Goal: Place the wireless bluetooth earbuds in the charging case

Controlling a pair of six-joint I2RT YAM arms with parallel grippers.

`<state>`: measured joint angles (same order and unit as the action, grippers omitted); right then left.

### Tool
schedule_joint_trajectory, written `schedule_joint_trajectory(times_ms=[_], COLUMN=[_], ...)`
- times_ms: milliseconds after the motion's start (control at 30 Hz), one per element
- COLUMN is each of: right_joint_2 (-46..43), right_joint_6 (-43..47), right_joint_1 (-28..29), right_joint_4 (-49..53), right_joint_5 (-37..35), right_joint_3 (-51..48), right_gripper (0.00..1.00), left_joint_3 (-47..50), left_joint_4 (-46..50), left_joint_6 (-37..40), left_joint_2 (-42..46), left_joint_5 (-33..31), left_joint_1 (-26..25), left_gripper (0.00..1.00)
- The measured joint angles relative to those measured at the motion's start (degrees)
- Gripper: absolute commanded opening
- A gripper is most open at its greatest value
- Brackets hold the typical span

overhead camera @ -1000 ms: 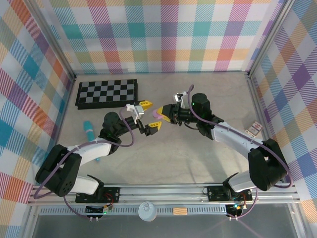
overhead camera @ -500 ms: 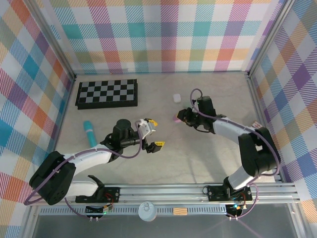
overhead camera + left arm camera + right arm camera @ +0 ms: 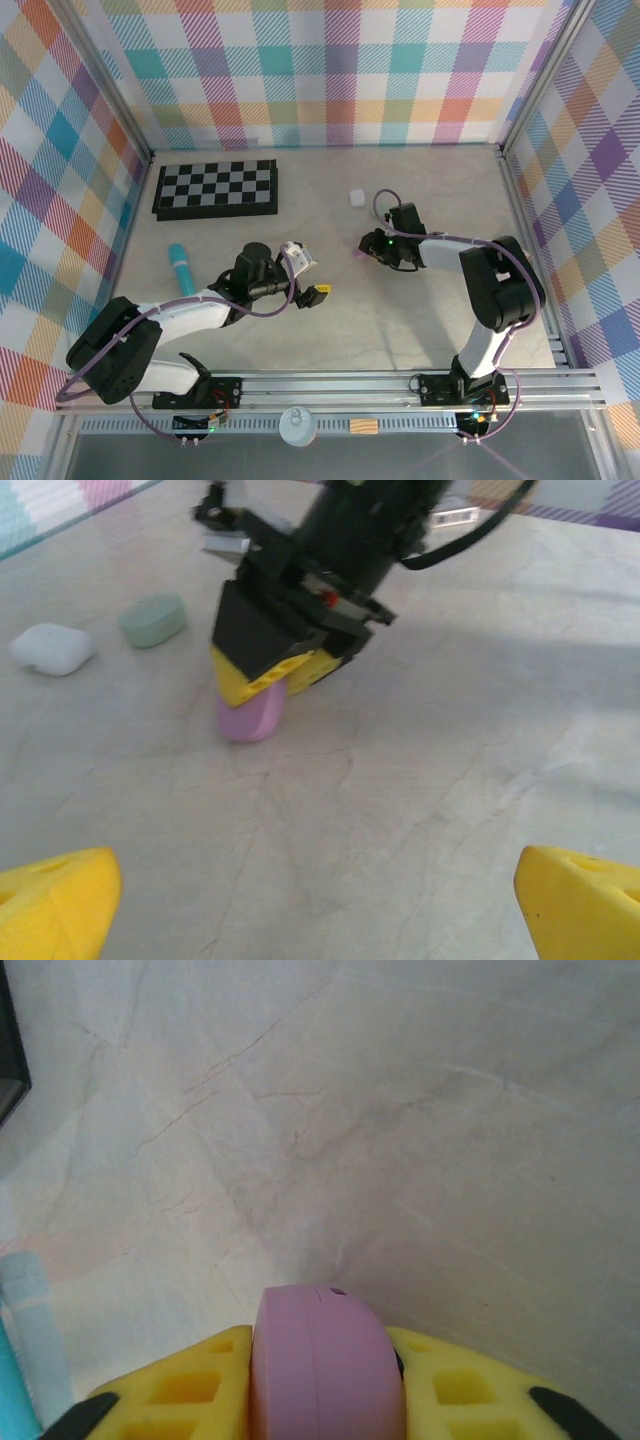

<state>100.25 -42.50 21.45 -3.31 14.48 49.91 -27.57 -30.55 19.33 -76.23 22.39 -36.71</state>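
Pink charging case, standing on edge against the table and clamped on both flat faces by the yellow fingers of the right gripper. The grip is setting the case down on the table. Whether its lid is open cannot be told. Left gripper, spread wide and holding nothing, hovers low and faces the case from nearby. A white case and a green case lie together beyond the pink one, apart from it.

Lilac charging case, on edge
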Motion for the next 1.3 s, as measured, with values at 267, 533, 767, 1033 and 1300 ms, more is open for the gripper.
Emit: schedule_joint_trajectory(times_ms=[267, 533, 767, 1033, 1300], right_joint_2=[-7.82, -24.20, -27.78, -19.17, -13.49], right_joint_6=[5.88, 20.26, 34.25, 41.33, 41.44], right_joint_1=[-2.14, -5.40, -9.97, -15.98, -20.24], right_joint_4=[9.64, 8.85, -8.66, -29.55, -37.66], right_joint_5=[-11.39, -28.09, -34.84, -28.33, -20.48], right_joint_3=[0.39, -0.85, -17.70, -26.27, -26.34], right_gripper=[0.82, 0.99, 0.99, 0.99, 0.99], left_joint_3=[1.20, 2.78, 8.85, 8.44, 4.00], left_joint_4=[-0.92, -0.07, -5.64, -18.34, -17.27], left_joint_6=[-3.19, -3.17, -7.06, -11.61, -15.54], left_joint_2=[6.60, 10.95, 2.73, -11.56, -14.47], left_joint_5=[-16.44, -32.11, -35.32, -32.92, -28.63], left_joint_1=[4.98, 14.32, 21.99, 28.13, 32.44], left_gripper=[1.00, 1.00, 1.00, 1.00, 1.00])
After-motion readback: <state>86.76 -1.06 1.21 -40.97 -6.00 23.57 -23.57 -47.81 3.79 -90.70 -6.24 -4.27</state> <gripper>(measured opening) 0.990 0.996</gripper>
